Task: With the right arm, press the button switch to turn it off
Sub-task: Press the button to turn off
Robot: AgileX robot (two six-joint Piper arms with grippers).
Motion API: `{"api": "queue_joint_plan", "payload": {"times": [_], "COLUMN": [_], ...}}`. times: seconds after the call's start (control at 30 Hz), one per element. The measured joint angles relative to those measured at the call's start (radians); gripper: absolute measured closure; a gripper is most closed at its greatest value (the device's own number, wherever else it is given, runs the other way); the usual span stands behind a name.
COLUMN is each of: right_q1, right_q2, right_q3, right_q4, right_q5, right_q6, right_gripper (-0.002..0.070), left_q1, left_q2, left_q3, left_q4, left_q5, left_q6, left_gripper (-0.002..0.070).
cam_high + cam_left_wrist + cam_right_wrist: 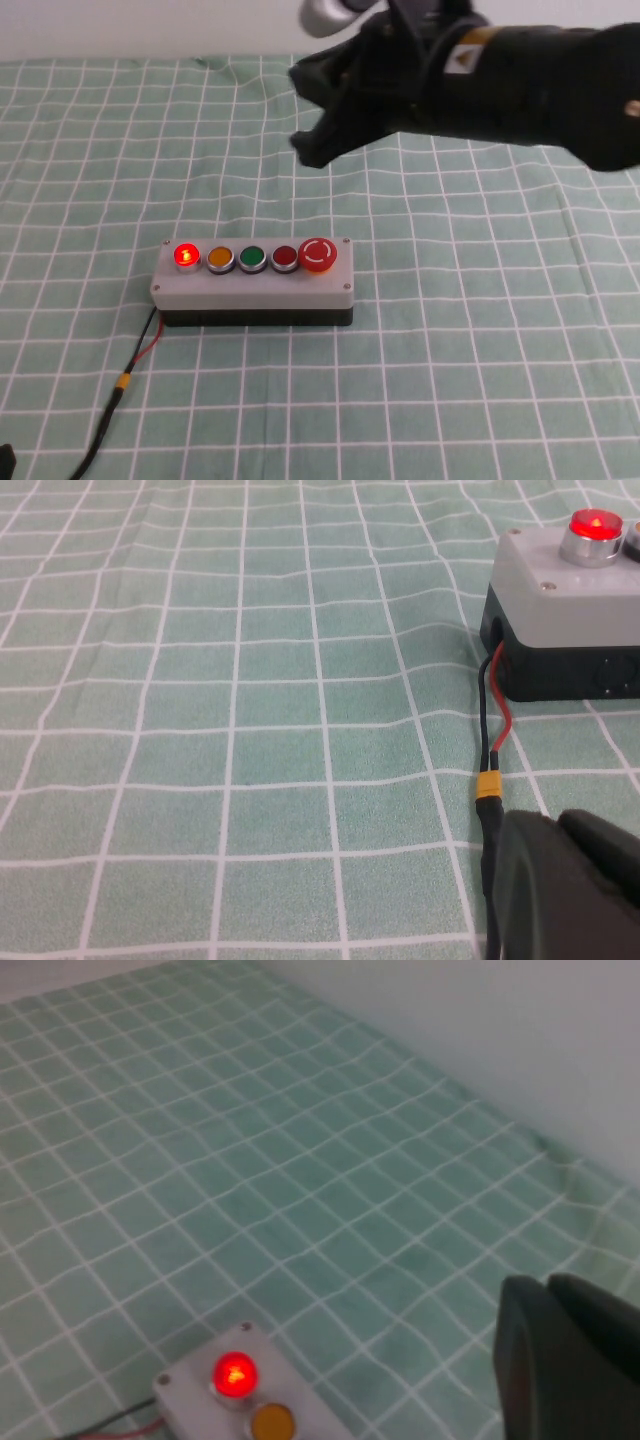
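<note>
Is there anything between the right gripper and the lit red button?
No. In the high view, only bare checkered cloth separates the right gripper from the lit red button.

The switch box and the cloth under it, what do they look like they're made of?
Switch box: likely molded plastic, a matte grey lid on a black base, with corner screws. Lit red button: translucent cap in a shiny, metal-looking ring. Cloth: soft green checked fabric, slightly wrinkled. The right tool hovers above; the left tool rests near the cable.

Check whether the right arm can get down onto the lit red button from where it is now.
Probably yes: the right gripper hangs above and behind the switch box, nothing stands over the lit red button.
</note>
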Motion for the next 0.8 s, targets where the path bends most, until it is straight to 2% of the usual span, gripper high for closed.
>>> {"api": "queue_joint_plan", "payload": {"times": [0.23, 0.4, 0.63, 0.8], "right_q1": [0.072, 0.098, 0.100, 0.100], "right_q2": [0.254, 0.393, 0.543, 0.614], "right_q3": [-0.289, -0.424, -0.486, -0.486], "right_q4": [0.036, 0.053, 0.101, 0.108], "right_q5": [0.140, 0.194, 0.205, 0.281], "right_q6": [0.000, 0.000, 0.000, 0.000], "right_gripper": [0.0692, 0.0692, 0.0692, 0.0692], "left_q1": [0.000, 0.000, 0.000, 0.000], "left_q2": [0.000, 0.000, 0.000, 0.000], "left_q3": [0.000, 0.000, 0.000, 0.000], "left_q4": [0.000, 0.000, 0.000, 0.000], "left_q5": [0.000, 0.000, 0.000, 0.000], "left_q6": [0.000, 0.000, 0.000, 0.000], "left_gripper": [0.0678, 0.0678, 0.0678, 0.0678]}}
